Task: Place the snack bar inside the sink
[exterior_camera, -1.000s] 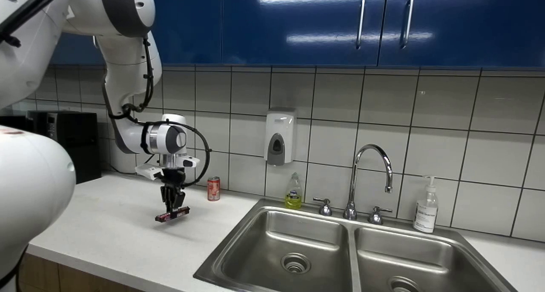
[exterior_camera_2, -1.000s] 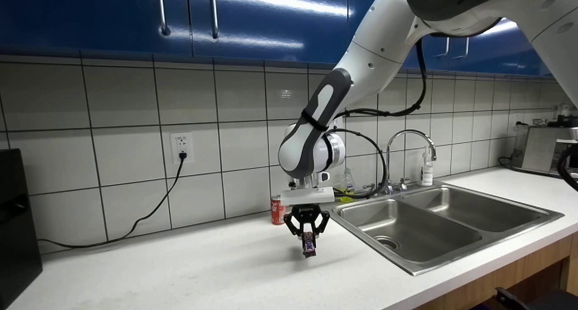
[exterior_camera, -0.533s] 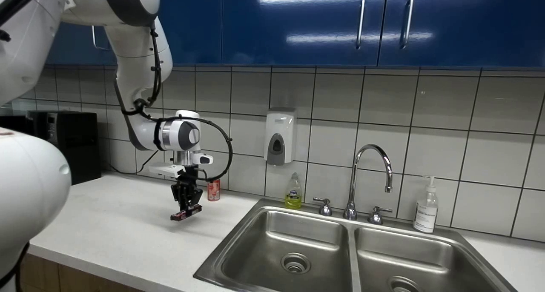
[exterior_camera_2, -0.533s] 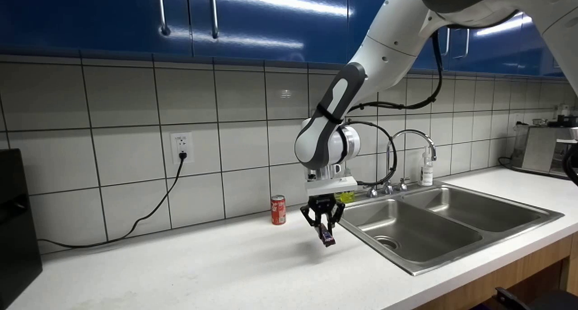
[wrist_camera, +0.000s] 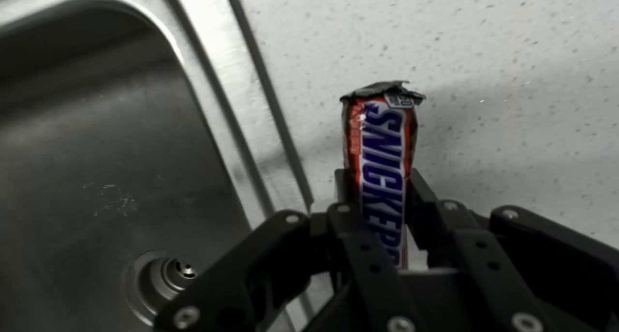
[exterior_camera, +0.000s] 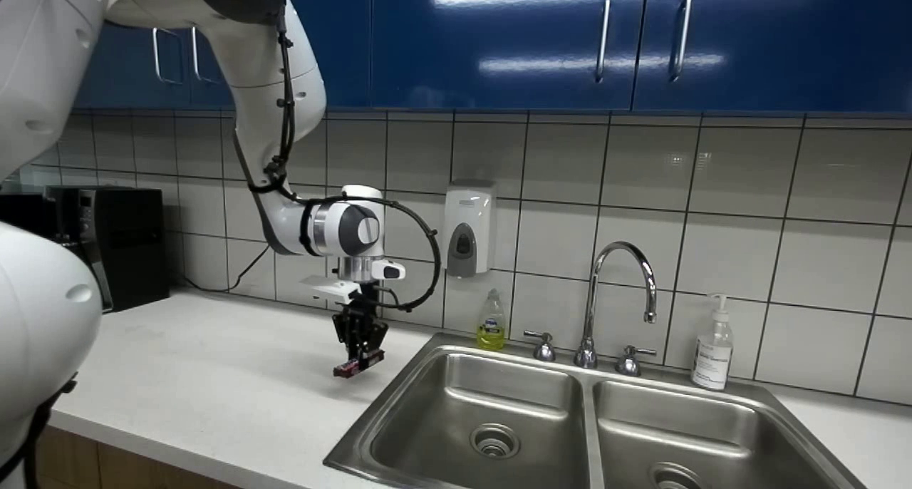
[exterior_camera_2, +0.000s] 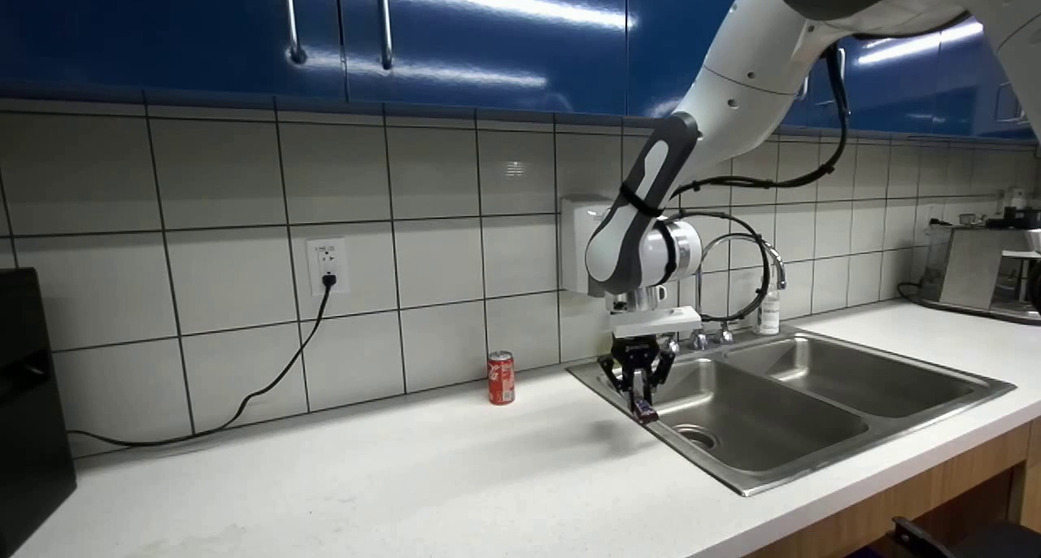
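Bar (wrist_camera: pixel 380 143) is hanging above the bench (exterior_camera: pixel 214 375), just outside the rim (wrist_camera: pixel 237 80) of the sink (exterior_camera: pixel 593 432), with the end effector (wrist_camera: pixel 378 194) pinching its long sides. I'm reading this as the carrying step; the next move, I'm guessing, is calling for crossing that rim, lowering into the nearer basin (exterior_camera: pixel 434 432) and only then letting go.

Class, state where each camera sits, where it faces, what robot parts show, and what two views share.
In an exterior view: apart from the arm, facing tiled wall and sink; arm and claw left of centre.
In an exterior view: also apart, facing tiled wall, red can and sink; arm and claw right of centre.
Wrist view: on the wrist, facing down at snack bar, counter and sink; only the claw shows.
Both exterior views share arm, claw, sink and snack bar.
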Controlling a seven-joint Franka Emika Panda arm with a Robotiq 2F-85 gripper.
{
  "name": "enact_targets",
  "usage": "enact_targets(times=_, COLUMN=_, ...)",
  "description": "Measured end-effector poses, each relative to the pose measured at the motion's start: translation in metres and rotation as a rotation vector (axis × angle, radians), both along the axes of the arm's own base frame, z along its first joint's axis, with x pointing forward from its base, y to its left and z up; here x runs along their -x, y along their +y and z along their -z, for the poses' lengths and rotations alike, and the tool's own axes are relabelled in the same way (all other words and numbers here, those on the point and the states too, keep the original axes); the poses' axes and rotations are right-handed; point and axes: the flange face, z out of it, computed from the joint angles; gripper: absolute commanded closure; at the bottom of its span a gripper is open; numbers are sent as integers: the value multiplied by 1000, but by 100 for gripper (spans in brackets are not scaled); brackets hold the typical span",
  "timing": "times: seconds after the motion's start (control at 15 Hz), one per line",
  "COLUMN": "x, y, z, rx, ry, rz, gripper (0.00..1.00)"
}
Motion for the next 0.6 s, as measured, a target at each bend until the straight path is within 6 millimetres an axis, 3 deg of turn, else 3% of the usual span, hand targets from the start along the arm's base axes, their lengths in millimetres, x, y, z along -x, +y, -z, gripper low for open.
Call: enact_targets(times=0.6, x=7, y=-128, z=5, rx=27, ry=-62, rz=113, gripper=93)
